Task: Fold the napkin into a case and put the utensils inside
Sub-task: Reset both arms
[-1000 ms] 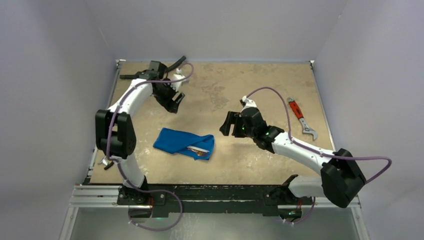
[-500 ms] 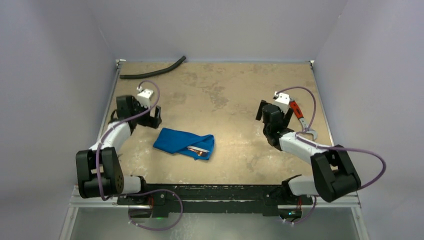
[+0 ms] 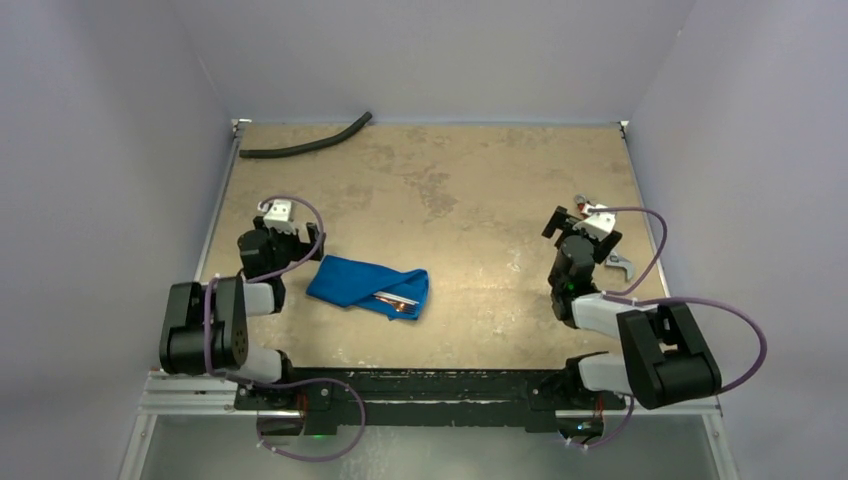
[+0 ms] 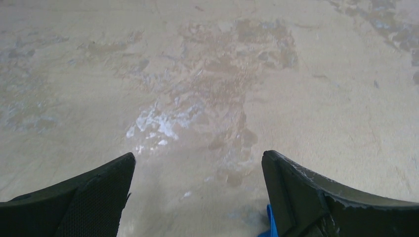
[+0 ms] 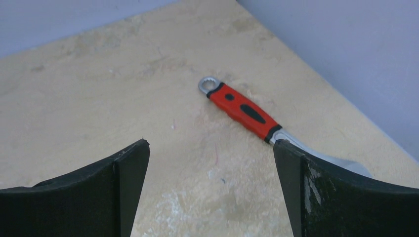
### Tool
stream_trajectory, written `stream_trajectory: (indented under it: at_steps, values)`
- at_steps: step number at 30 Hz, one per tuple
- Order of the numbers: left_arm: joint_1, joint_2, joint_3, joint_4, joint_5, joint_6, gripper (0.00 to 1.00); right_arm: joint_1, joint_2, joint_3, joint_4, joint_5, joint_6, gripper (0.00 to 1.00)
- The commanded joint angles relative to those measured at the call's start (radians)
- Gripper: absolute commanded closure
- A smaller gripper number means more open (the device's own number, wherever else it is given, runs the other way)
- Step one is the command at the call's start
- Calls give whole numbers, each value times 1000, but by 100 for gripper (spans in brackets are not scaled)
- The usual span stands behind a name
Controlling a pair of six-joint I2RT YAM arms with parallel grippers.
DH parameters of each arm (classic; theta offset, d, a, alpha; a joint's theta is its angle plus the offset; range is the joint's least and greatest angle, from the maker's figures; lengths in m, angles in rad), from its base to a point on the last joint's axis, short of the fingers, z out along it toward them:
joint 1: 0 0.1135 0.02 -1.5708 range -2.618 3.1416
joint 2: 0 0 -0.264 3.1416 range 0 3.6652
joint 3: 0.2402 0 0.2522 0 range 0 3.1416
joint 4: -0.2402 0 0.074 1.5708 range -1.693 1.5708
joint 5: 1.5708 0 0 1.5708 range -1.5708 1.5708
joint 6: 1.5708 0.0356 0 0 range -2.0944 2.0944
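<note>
left hand (image 4: 198, 156) gapes beside wrinkly blue napkin (image 3: 352, 280) holding slim metal utensils (image 3: 396, 299).

L arm (image 3: 262, 297) & R arm (image 3: 600, 312): white links, blk joints, purple cables, blk pincer fingers (image 4: 74, 202).

A black hose (image 3: 305, 140) is laid at the table's (image 3: 470, 170) far left, a red-handled wrench (image 5: 244, 109) by its right edge

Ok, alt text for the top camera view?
A folded blue napkin lies on the table, utensils showing at its right end. The left arm and the right arm sit folded near the front edge; a wrench lies far right.
</note>
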Motion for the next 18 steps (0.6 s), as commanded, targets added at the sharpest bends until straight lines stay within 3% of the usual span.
stream_trajectory:
  at_steps: [1,3,6,9,13,14,16,18]
  values:
    - [3,139,16,330,59,-103,1,-42,39,-12,268,-57,-72,1]
    - [0,159,27,329,46,-66,1,-63,64,-7,308,-85,-75,1]
    - [1,234,-56,587,80,-67,2,-98,90,3,337,-175,-40,1]
    - [-26,199,-106,602,31,-26,1,-105,148,0,418,-250,-49,1]
    - [-61,335,-199,935,-50,-44,1,-103,274,-37,639,-370,-159,1]
    - [-63,317,-194,896,-53,-35,1,-100,291,-37,661,-379,-188,1]
    - [-70,248,-114,632,-72,-8,2,-99,270,-20,566,-416,-179,1]
    - [-77,283,-38,573,-69,-20,2,-113,288,3,549,-448,-162,1]
